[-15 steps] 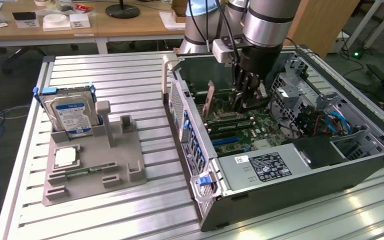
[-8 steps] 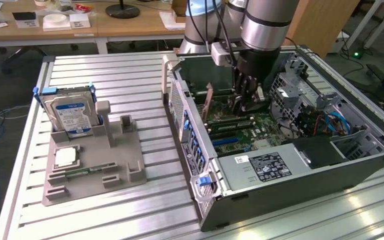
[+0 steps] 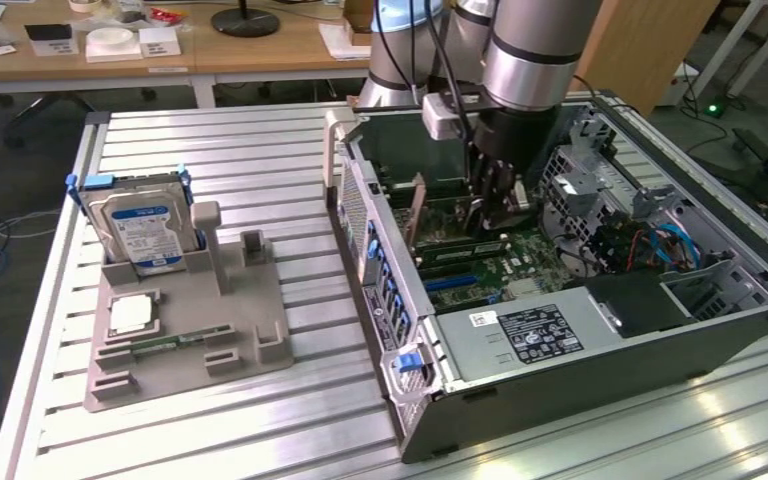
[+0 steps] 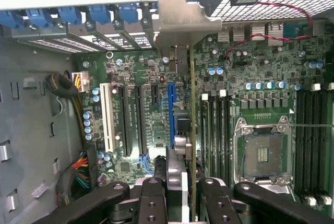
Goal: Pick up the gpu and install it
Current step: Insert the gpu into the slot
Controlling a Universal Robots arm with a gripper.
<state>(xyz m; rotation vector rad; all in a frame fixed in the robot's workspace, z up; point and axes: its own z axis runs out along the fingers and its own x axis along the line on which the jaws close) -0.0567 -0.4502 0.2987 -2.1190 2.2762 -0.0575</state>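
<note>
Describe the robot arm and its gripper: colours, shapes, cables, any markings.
The arm is built of thick silver-grey cylindrical segments with darker grey bands at the joints. A black cable runs down beside it to a small pale box at the wrist. The gripper is black, with linked fingers showing round pivot screws in the wrist view. No markings can be read.

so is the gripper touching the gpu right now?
Touching. In the wrist view the gripper fingers clamp the gpu edge-on between them, above the motherboard slots.
</note>
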